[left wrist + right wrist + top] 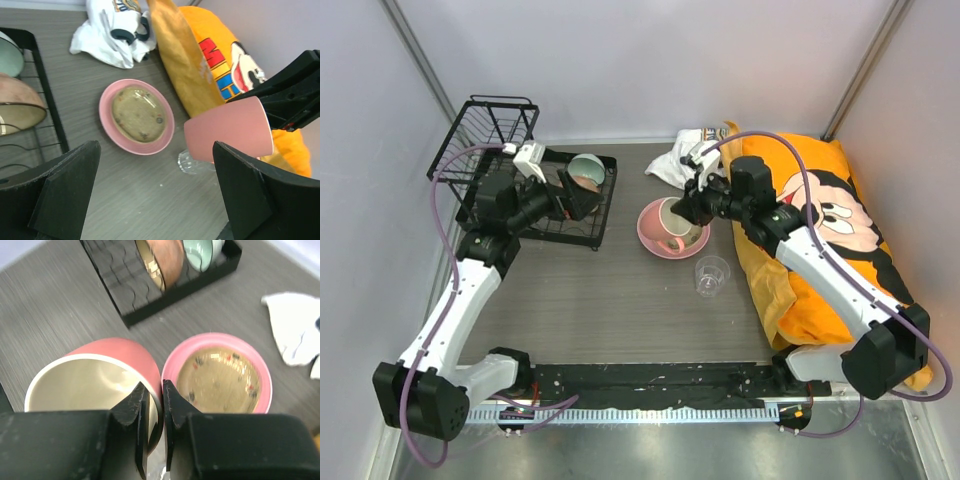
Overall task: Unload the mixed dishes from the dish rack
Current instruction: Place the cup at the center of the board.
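My right gripper [685,213] is shut on the rim of the pink mug [95,375], one finger inside and one outside, and holds it tilted above the table; the mug also shows in the left wrist view [230,131]. Below it the large pink plate [655,240] lies on the table with the tan shallow dish [217,377] in it. The clear glass cup [712,275] stands just right of the plate. The black dish rack [490,130] stands at the back left; its lower tray [150,295] holds the mint-green bowl [585,167] on edge. My left gripper [157,195] is open and empty above the tray.
A brownish bowl [167,260] stands on edge in the tray next to the mint bowl. An orange cartoon-print cushion [830,230] fills the right side. A crumpled white cloth [675,160] lies at the back. Walls close in on the left, back and right.
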Controlling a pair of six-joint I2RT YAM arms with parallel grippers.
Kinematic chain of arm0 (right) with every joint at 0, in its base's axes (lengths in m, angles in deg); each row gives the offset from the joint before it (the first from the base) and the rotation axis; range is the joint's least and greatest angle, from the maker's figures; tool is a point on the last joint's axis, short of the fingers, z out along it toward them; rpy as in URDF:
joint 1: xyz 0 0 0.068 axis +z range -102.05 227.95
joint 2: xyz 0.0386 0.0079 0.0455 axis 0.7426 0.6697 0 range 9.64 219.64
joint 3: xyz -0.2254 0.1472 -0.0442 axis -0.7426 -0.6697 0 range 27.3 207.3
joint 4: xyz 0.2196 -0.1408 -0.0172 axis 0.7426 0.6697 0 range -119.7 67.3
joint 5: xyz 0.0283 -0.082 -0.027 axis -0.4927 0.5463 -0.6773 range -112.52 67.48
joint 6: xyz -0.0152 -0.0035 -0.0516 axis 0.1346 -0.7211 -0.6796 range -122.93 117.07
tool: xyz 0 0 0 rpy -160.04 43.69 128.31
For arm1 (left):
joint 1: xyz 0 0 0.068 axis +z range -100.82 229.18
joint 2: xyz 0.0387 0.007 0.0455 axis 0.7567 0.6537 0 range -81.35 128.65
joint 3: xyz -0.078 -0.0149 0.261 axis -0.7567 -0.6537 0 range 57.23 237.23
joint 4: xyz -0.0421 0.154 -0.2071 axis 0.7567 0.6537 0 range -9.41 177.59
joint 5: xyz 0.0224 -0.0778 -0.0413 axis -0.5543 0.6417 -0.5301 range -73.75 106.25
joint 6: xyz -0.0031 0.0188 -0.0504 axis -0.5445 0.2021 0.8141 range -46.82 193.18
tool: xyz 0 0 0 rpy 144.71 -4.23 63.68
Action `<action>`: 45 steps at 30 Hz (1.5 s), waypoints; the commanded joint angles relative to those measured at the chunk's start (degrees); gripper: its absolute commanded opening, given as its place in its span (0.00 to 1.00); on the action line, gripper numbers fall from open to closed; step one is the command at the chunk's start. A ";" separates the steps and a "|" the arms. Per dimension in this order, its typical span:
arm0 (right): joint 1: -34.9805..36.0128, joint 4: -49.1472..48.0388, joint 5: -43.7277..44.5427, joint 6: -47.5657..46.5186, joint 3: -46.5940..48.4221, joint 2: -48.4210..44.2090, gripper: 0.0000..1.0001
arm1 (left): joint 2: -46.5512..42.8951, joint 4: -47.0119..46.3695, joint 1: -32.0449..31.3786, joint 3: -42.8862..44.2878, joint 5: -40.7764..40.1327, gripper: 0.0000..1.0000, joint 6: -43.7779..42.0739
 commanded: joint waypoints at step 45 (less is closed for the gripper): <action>4.99 4.03 4.32 -8.69 -5.88 15.03 0.01 | 1.83 14.29 0.50 8.04 -11.74 1.00 -20.39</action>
